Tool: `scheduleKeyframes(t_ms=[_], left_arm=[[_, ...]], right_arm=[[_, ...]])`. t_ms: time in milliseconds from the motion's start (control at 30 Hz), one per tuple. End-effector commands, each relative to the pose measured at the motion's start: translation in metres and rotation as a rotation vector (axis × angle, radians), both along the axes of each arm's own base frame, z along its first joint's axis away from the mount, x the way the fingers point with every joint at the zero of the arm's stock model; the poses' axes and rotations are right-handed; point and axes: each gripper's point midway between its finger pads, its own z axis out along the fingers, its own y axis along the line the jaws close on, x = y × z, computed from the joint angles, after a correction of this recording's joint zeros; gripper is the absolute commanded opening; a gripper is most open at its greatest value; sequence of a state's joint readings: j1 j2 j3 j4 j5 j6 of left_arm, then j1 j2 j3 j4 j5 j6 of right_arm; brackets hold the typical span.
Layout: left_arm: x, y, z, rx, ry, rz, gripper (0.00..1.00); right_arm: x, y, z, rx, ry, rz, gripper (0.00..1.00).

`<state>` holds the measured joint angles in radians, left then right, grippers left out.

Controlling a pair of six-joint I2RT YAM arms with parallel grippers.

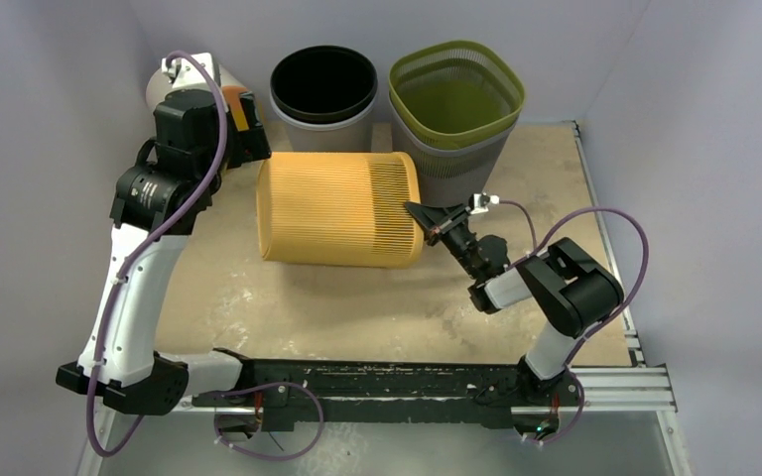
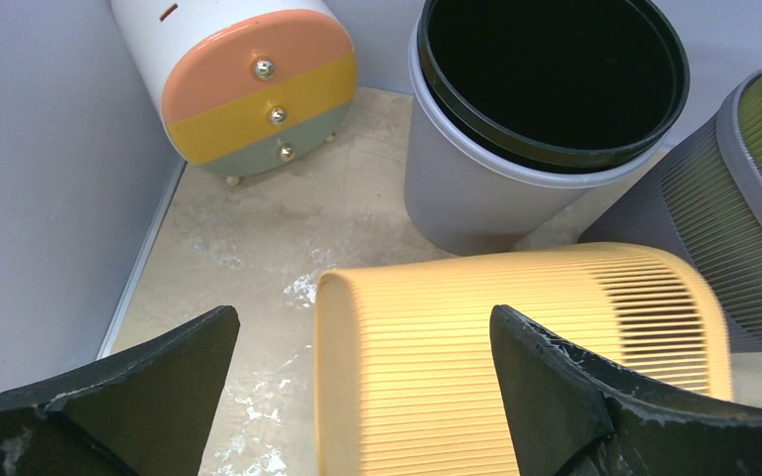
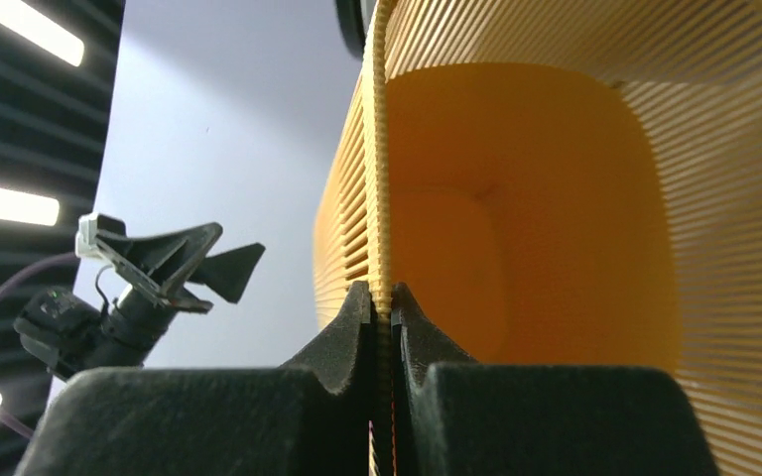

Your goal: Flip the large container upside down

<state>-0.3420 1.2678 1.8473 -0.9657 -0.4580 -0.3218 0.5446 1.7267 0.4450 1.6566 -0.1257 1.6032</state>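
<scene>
Orange basket (image 1: pixel 337 208) lies on its side mid-table (image 1: pixel 357 317), open mouth facing the right arm, closed base facing left. It is not upside down yet.

Right gripper (image 1: pixel 420 214) is at the mouth's rim. In the right wrist view the jaws are nearly closed, pinching the thin slatted wall of the basket (image 3: pixel 516 248) right at the rim, one finger on the inside and one on the outside. Both pads touch the wall, and the right gripper (image 3: pixel 381 297) shows no visible gap beyond the wall's thickness.

Left gripper (image 1: pixel 246 124) sits above the base end, near the back-left corner. In the left wrist view the jaws are spread wide and the left gripper (image 2: pixel 364 322) holds nothing. The basket's base end (image 2: pixel 516 377) shows between the two fingers, below them. Contact between fingers and basket can't be told from this view; none is seen.

Behind the basket stands a grey bin (image 1: pixel 323 117) with a black liner, and beside it a green basket (image 1: pixel 456 94) nested in a grey slatted one, which the orange basket appears to touch or almost touch. A small drawer unit (image 2: pixel 258 89) with peach, yellow and grey fronts lies in the back-left corner.
</scene>
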Motion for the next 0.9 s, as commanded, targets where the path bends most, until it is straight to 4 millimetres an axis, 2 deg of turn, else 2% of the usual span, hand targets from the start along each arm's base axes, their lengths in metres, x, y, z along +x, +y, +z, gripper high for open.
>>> scheduleKeyframes(t_ms=[0,100,233,367,567,667,867], left_arm=[[0.007,-0.002,0.003,-0.01,-0.024,0.006,0.93],[0.009,-0.004,-0.003,-0.014,-0.015,0.005,0.92],[0.013,-0.006,-0.012,-0.01,0.002,0.005,0.92],[0.015,-0.007,-0.021,-0.009,0.016,0.003,0.92],[0.02,-0.009,-0.032,0.001,0.031,-0.001,0.92],[0.023,-0.01,-0.036,0.005,0.036,-0.003,0.92],[0.03,-0.015,-0.04,0.001,0.04,-0.014,0.92]], right_arm=[[-0.039,-0.03,0.013,0.077,-0.15,0.036,0.0],[-0.04,-0.037,-0.019,0.02,-0.067,0.033,0.0],[-0.043,-0.03,-0.049,-0.056,-0.029,0.083,0.0],[-0.042,-0.021,-0.064,-0.095,-0.025,0.123,0.0],[-0.035,-0.019,-0.088,-0.107,0.045,0.118,0.02],[-0.032,-0.023,-0.092,-0.107,0.064,0.102,0.0],[-0.03,-0.034,-0.071,-0.08,0.022,0.073,0.0]])
